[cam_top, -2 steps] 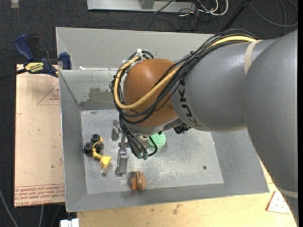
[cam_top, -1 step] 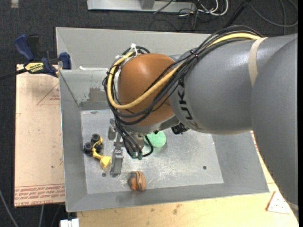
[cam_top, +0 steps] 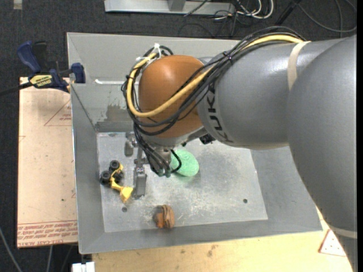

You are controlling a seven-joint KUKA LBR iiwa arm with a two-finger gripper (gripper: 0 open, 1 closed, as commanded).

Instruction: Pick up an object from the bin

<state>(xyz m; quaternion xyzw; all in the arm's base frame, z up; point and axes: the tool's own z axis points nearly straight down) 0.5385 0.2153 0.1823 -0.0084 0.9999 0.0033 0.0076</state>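
My gripper (cam_top: 152, 183) hangs below the orange wrist cover, low over the left half of the bin floor. Its jaws stand open with only bare floor showing between them. One grey finger (cam_top: 139, 185) reaches down beside a yellow and black toy (cam_top: 117, 181), its tip close to the toy's yellow end. The other finger is at the gripper's back left, away from a green rounded lump (cam_top: 187, 165), which lies just right of the gripper and is partly hidden by it. A small brown rounded thing (cam_top: 164, 216) lies near the bin's front wall, below the gripper.
The arm and its orange cover with cables hide the bin's back and right. The bin's sloping walls stand close on the left and at the front.
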